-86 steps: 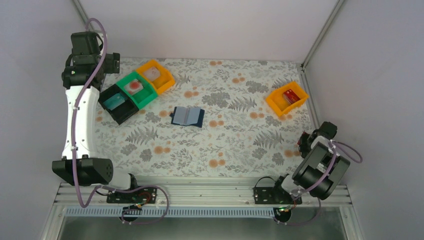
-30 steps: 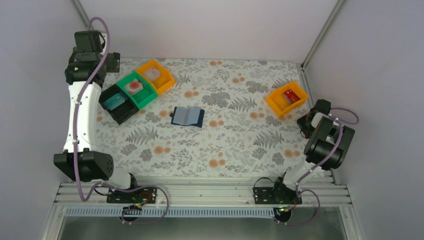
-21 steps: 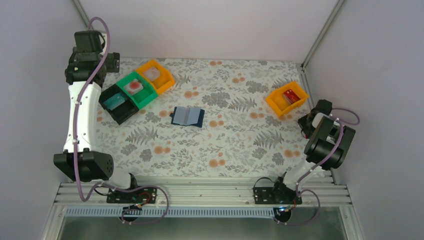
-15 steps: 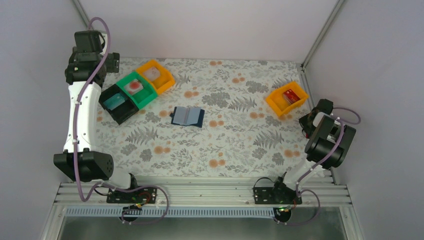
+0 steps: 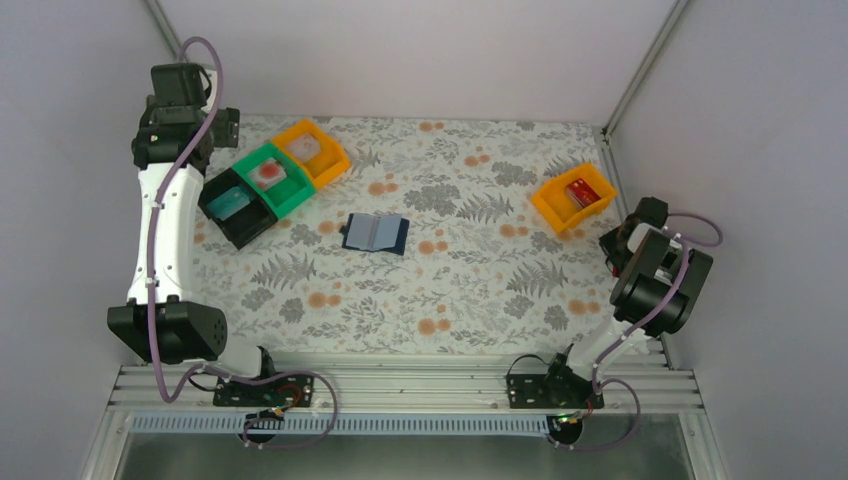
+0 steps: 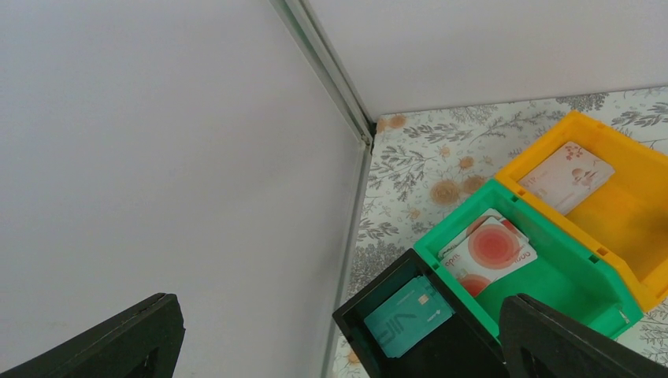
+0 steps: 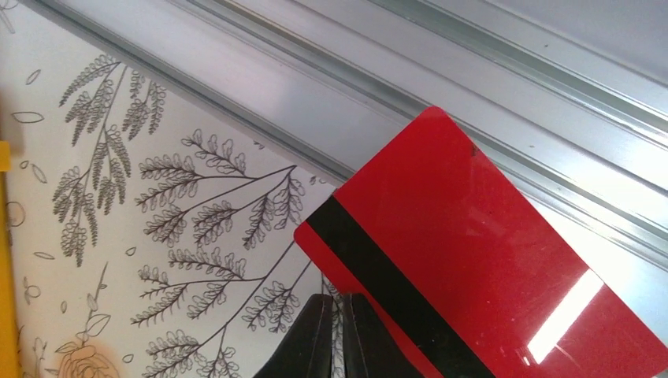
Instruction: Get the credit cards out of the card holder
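Note:
The card holder (image 5: 374, 233) lies open on the floral cloth at mid-table. Credit cards lie in bins: a teal one (image 6: 408, 315) in the black bin (image 5: 240, 222), a pale red-blotched one (image 6: 488, 250) in the green bin (image 5: 290, 196), a pale one (image 6: 565, 175) in the orange bin (image 5: 330, 158). My left gripper (image 6: 339, 346) hangs wide open above these bins. My right gripper (image 7: 340, 303) is shut at the table's right edge. A red card (image 7: 473, 236) with a black stripe sits against its right finger. Only cloth shows in the slit between the fingers.
Another orange bin (image 5: 548, 205) at the back right holds a red card (image 5: 581, 190), just beyond my right gripper (image 5: 622, 248). An aluminium rail (image 7: 441, 71) runs along the table's right edge. Walls close in the left, back and right sides.
My right arm has swung up along the right edge toward the back-right orange bin, slowing over the last second. The left arm has drawn back slightly. The card holder has not moved.

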You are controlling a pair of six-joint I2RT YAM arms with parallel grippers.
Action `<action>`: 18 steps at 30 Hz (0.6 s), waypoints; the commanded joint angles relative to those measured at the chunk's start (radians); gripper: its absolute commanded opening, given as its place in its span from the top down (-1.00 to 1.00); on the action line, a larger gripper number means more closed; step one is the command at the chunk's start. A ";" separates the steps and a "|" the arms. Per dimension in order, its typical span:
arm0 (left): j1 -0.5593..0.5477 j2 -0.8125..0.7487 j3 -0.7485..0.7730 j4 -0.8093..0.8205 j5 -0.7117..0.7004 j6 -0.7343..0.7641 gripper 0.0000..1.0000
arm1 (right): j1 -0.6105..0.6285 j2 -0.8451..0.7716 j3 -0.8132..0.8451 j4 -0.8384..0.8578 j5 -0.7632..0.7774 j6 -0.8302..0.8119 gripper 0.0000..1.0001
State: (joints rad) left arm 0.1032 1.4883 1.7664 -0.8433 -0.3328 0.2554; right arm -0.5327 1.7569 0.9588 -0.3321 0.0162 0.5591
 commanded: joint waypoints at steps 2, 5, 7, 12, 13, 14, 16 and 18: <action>0.003 -0.022 -0.020 0.031 -0.023 0.023 -1.00 | -0.030 0.035 0.005 -0.065 0.048 0.010 0.82; 0.004 -0.027 -0.028 0.036 -0.034 0.032 -1.00 | -0.045 0.036 0.004 -0.061 0.042 0.011 0.82; 0.004 -0.031 -0.028 0.035 -0.038 0.034 -1.00 | -0.057 0.033 0.009 -0.067 0.044 0.019 0.82; 0.004 -0.034 -0.027 0.036 -0.034 0.035 -1.00 | -0.073 0.005 0.007 -0.065 0.018 0.026 0.82; 0.004 -0.034 -0.026 0.036 -0.034 0.035 -1.00 | -0.074 0.001 0.006 -0.065 0.016 0.027 0.82; 0.004 -0.031 -0.024 0.036 -0.034 0.035 -1.00 | -0.075 -0.002 0.004 -0.065 0.017 0.027 0.82; 0.004 -0.031 -0.022 0.035 -0.034 0.036 -1.00 | -0.081 -0.004 0.004 -0.067 0.018 0.026 0.82; 0.004 -0.032 -0.027 0.036 -0.035 0.037 -1.00 | -0.088 -0.010 0.000 -0.067 0.014 0.027 0.81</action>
State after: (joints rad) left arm 0.1032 1.4799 1.7443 -0.8242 -0.3515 0.2794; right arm -0.5983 1.7569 0.9649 -0.3489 0.0147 0.5751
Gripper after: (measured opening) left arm 0.998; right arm 0.092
